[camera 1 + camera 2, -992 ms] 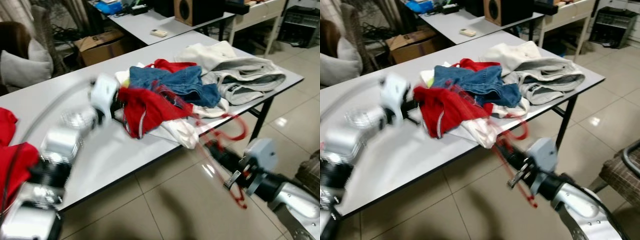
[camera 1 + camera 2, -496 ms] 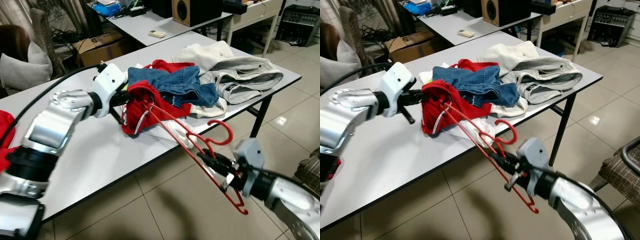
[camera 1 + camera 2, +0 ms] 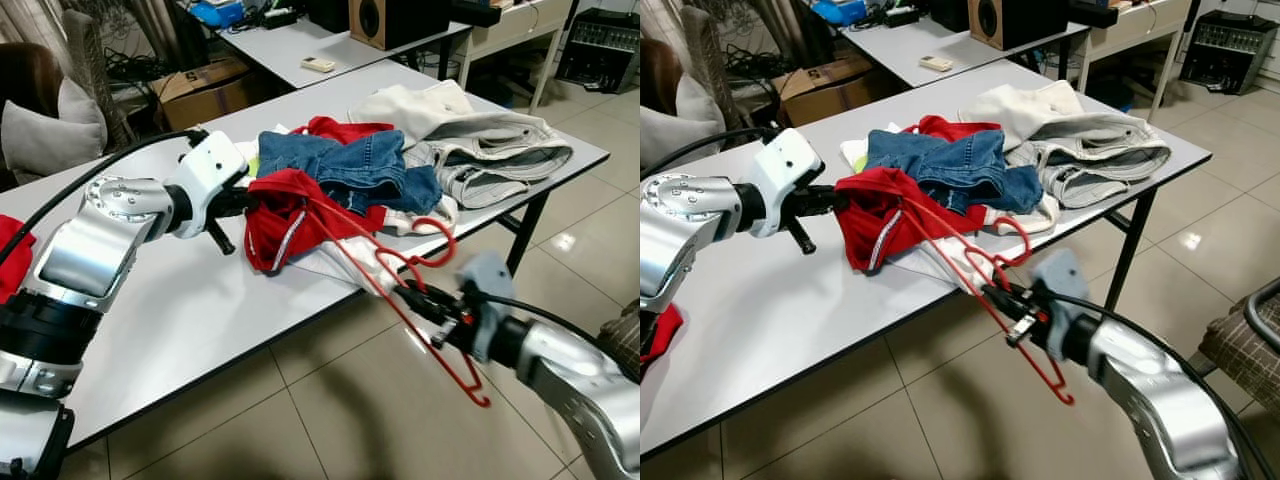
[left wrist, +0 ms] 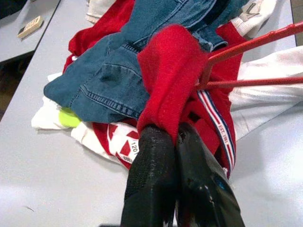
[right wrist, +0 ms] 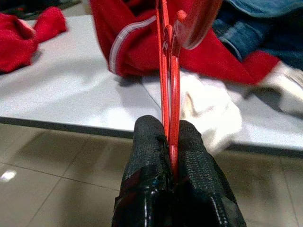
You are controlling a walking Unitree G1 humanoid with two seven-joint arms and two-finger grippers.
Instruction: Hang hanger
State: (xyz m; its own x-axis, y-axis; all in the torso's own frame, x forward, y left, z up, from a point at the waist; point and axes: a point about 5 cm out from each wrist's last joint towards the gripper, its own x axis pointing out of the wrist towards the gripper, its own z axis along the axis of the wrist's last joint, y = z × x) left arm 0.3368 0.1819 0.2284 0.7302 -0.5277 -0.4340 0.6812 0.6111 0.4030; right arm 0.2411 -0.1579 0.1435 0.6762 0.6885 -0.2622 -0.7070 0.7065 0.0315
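A red wire hanger (image 3: 443, 236) slants from the table's front edge out over the floor. One end of it is pushed into a red garment (image 3: 285, 215) on the grey table (image 3: 190, 300). My right gripper (image 3: 425, 303) is shut on the hanger's (image 5: 171, 90) shoulder next to the hook, off the table's front edge. My left gripper (image 3: 248, 200) reaches across the table and is shut on the garment's (image 4: 170, 71) folded edge, holding it lifted a little.
Blue jeans (image 3: 360, 165) and a cream and grey garment (image 3: 490, 145) lie piled behind the red one. Another red cloth (image 3: 10, 262) lies at the table's left end. A second table (image 3: 300, 45), a cardboard box (image 3: 200, 85) and a cushion (image 3: 40, 130) stand behind. Tiled floor (image 3: 330, 400) lies in front.
My left gripper has settled on the red garment and lifted its edge. My right gripper has brought the hanger closer to the table, with its end further into the garment.
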